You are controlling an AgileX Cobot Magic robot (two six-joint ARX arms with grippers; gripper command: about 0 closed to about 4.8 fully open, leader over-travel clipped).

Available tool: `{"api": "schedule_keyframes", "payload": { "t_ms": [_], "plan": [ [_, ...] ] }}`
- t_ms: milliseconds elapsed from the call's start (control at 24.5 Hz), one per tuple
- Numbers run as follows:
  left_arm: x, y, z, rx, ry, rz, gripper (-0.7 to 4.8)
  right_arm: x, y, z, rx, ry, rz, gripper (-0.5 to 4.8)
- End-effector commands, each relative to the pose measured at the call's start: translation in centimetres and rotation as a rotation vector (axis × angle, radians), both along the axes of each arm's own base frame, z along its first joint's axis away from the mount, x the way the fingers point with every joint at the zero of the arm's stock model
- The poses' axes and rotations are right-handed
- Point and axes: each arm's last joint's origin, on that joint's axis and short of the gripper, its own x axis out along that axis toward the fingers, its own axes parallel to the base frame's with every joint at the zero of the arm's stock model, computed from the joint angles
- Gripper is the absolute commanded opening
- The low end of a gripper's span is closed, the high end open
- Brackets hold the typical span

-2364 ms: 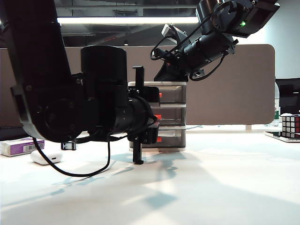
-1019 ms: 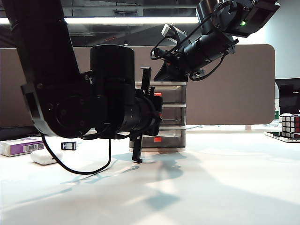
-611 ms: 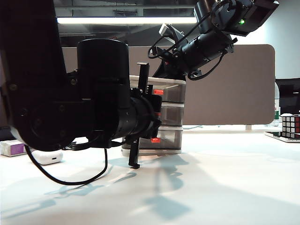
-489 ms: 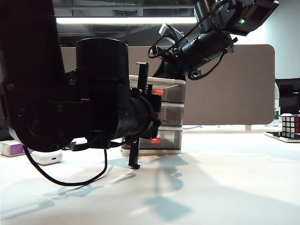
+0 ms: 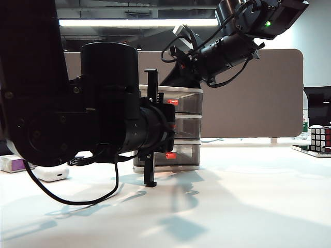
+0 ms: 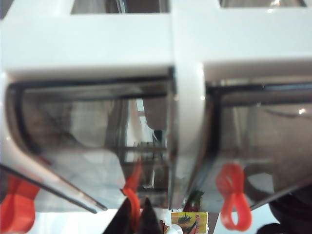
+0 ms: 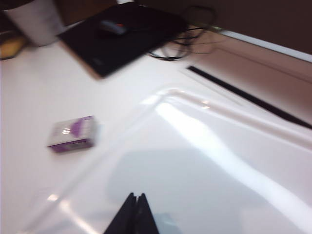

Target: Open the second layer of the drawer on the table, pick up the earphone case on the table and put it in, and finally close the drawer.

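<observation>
- Earphone case (image 5: 51, 173): glossy white pebble, resting on the table (image 5: 232, 206) left of the drawer (image 5: 183, 129).
- Left gripper (image 6: 138, 214) jaws shut at smoky see-through trays (red-orange handles).
- Right gripper (image 7: 135, 214) jaws shut, high above.

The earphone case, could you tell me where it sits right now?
In the exterior view, the earphone case lies on the table's left side, beside the white-and-purple box.
</observation>
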Motion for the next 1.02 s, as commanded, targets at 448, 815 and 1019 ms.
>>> {"api": "schedule_keyframes", "payload": {
  "t_ms": [448, 815, 1019],
  "plan": [
    [0.1, 0.0, -0.4, 0.02, 0.011, -0.085, -0.06, -1.1, 2.1, -1.3, -0.002, 0.066, 0.085, -0.04],
    [-0.2, 0.0, 1.4, 0.004, -0.031, -0.163, -0.06, -0.8, 2.4, -3.4, -0.038, 0.138, 0.072, -0.04],
    [-0.3, -0.2, 0.7, 0.051, 0.033, -0.242, -0.06, -0.8, 2.4, -3.7, -0.04, 0.144, 0.072, -0.04]
  ]
}}
